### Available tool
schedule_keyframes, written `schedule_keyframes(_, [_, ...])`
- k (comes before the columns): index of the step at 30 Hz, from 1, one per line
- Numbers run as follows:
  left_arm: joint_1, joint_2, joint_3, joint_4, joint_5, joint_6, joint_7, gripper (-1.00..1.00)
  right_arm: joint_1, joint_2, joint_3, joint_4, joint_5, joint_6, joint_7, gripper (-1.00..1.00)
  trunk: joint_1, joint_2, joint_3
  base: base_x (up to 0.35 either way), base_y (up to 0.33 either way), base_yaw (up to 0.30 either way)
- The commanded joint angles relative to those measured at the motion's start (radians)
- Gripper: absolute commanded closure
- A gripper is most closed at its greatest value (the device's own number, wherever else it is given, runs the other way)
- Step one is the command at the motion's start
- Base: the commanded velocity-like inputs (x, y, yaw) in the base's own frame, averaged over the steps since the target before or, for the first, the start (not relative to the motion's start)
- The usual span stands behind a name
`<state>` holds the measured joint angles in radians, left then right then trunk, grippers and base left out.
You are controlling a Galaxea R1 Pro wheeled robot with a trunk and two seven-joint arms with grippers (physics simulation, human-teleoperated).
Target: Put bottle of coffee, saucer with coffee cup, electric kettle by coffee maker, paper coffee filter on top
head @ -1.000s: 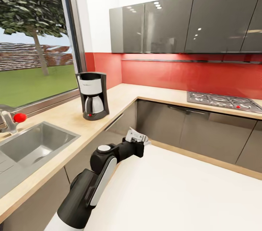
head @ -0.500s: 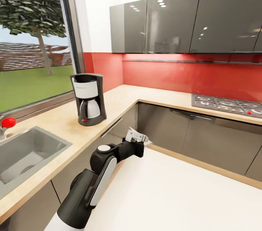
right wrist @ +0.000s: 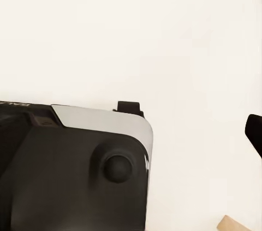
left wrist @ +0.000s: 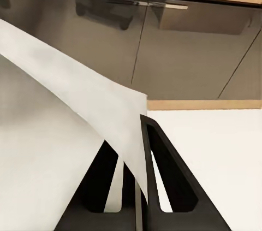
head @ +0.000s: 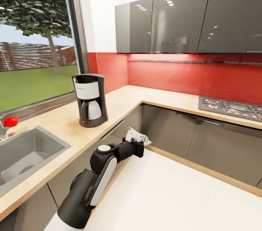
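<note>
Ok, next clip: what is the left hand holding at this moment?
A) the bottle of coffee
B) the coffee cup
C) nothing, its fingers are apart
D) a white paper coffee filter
D: in the left wrist view the two black fingers are shut on a thin white sheet, the paper coffee filter; the head view shows the left hand carrying it below the countertop where the coffee maker stands.

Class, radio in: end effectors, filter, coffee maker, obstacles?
Left end effector shut on thin white paper coffee filter. Tall black coffee maker upright on beige countertop. Right end effector unclear.
</note>
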<state>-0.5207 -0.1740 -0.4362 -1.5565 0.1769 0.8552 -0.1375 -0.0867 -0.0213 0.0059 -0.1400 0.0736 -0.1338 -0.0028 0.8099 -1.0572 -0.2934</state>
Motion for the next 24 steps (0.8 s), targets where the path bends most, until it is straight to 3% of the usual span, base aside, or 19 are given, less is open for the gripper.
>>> schedule_keyframes(1, [-0.001, -0.001, 0.001, -0.001, 0.001, 0.005, -0.001, 1.00, -0.001, 0.000, 0.000, 0.001, 0.008, -0.003, 0.000, -1.00, 0.000, -0.001, -0.001, 0.176, -0.227, 0.004])
schedule_keyframes(5, [-0.001, -0.001, -0.001, -0.001, 0.000, 0.005, 0.001, 1.00, -0.001, 0.000, 0.000, 0.001, 0.008, -0.003, 0.000, -1.00, 0.000, -0.001, -0.001, 0.102, -0.123, 0.002])
schedule_keyframes(7, [-0.003, -0.001, -0.004, -0.004, 0.000, 0.009, 0.056, 1.00, -0.001, 0.000, -0.001, 0.001, 0.008, -0.003, 0.000, -1.00, 0.000, -0.001, -0.001, 0.004, -0.005, 0.000])
schedule_keyframes(11, [-0.066, -0.001, -0.001, -0.005, 0.000, 0.050, 0.105, 1.00, -0.001, 0.000, 0.000, 0.001, 0.008, -0.003, 0.000, -1.00, 0.000, -0.001, -0.001, 0.001, -0.001, 0.000])
schedule_keyframes(15, [-0.184, -0.001, 0.032, -0.003, 0.002, 0.113, 0.117, 1.00, -0.001, 0.000, -0.001, 0.002, 0.008, -0.003, 0.000, -1.00, 0.000, -0.001, -0.001, 0.000, 0.000, 0.000])
schedule_keyframes(16, [-0.244, -0.001, 0.070, -0.001, 0.016, 0.126, 0.119, 1.00, -0.001, 0.000, 0.000, 0.001, 0.008, -0.003, 0.000, -1.00, 0.000, -0.001, -0.001, 0.000, 0.000, 0.000])
schedule_keyframes(19, [-0.336, -0.001, 0.125, 0.021, 0.043, 0.134, 0.120, 1.00, -0.001, 0.000, -0.001, 0.001, 0.008, -0.003, 0.000, -1.00, 0.000, -0.001, -0.001, 0.000, 0.000, 0.000])
schedule_keyframes(22, [-0.440, -0.001, 0.153, 0.101, 0.057, 0.138, 0.120, 1.00, -0.001, 0.000, -0.001, 0.001, 0.008, -0.003, 0.000, -1.00, 0.000, -0.001, -0.001, 0.000, 0.000, 0.000])
schedule_keyframes(23, [-0.542, -0.001, 0.164, 0.196, 0.062, 0.139, 0.120, 1.00, -0.001, 0.000, -0.001, 0.001, 0.008, -0.003, 0.000, -1.00, 0.000, -0.001, -0.001, 0.000, 0.000, 0.000])
schedule_keyframes(24, [-0.578, -0.001, 0.168, 0.232, 0.063, 0.139, 0.120, 1.00, -0.001, 0.000, -0.001, 0.001, 0.008, -0.003, 0.000, -1.00, 0.000, -0.001, -0.001, 0.000, 0.000, 0.000])
